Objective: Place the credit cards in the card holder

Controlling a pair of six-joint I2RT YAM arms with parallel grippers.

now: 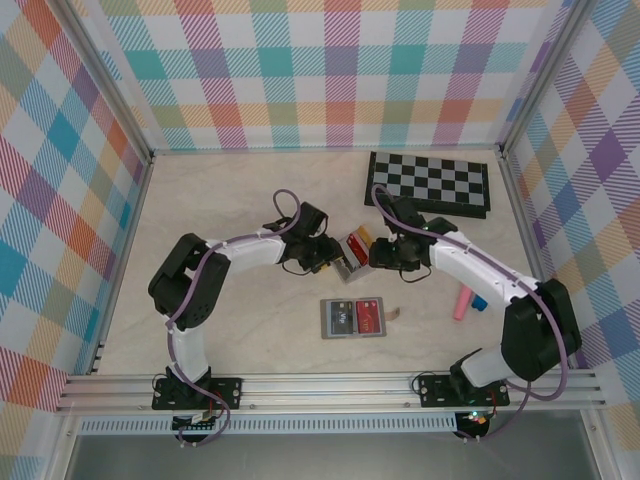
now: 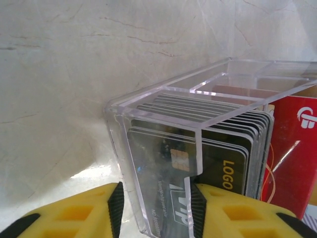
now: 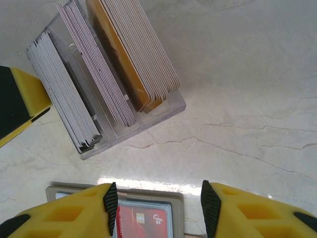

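Credit cards point(image 2: 233, 168), thin glossy black rectangles, stand upright in a clear acrylic rack point(image 2: 119, 148) whose end sits between the parted yellow jaws of the left pincer point(image 2: 157, 203), one pad clear of it. Right pincer point(image 3: 157, 203) hangs open and empty; below it on the marbled desk point(image 3: 257, 124) lies the flat grey card holder point(image 3: 148, 194), a red card point(image 3: 143, 220) slotted inside

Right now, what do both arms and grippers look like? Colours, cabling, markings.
Left arm and right arm match: white links, black joint housings, black base plates. A purple cable runs along each. Left gripper and right gripper have yellow block fingers with recessed pockets and ribbed black inner pads. No markings legible.
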